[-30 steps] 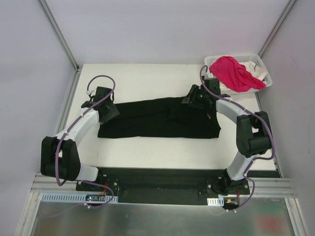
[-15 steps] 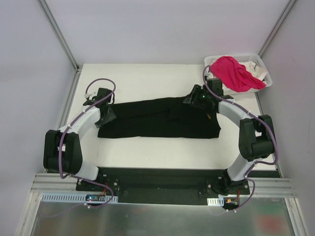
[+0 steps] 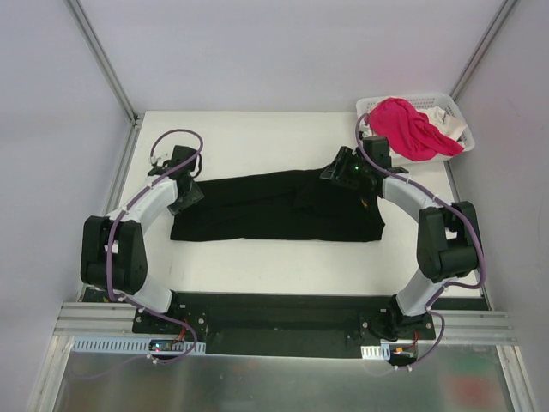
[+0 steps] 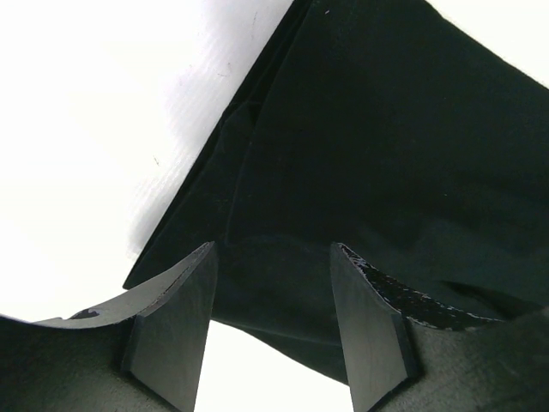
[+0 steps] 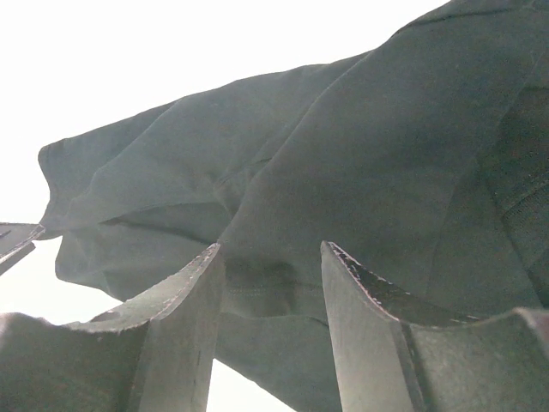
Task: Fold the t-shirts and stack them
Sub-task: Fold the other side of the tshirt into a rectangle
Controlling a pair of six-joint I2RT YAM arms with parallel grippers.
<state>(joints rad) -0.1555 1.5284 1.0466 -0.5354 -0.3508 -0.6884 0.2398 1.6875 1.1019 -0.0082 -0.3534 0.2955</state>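
Filling the white lattice basket (image 3: 429, 97) at the upper right of the top view are 2 shirts: a bright pink one (image 3: 407, 129) heaped over most of it and a white one (image 3: 452, 129) showing at its right side. The black t-shirt (image 3: 274, 206) lies spread as a wide band across the middle of the white table (image 3: 257, 137), with bare table above it and below it, and a narrower strip between its right end and the table's right edge. The left gripper (image 3: 184, 190) sits at the shirt's upper left corner, the right gripper (image 3: 340, 172) at its upper edge right of centre, just beside the basket. In both wrist views the fingers (image 4: 176, 318) (image 5: 163, 335) stand moderately apart with black cloth showing in the gap; whether the pads touch it I cannot tell. Compared with 1 second ago, the left arm's elbow has swung upward in the frame, while the shirt's outline and the basket's contents look unchanged.
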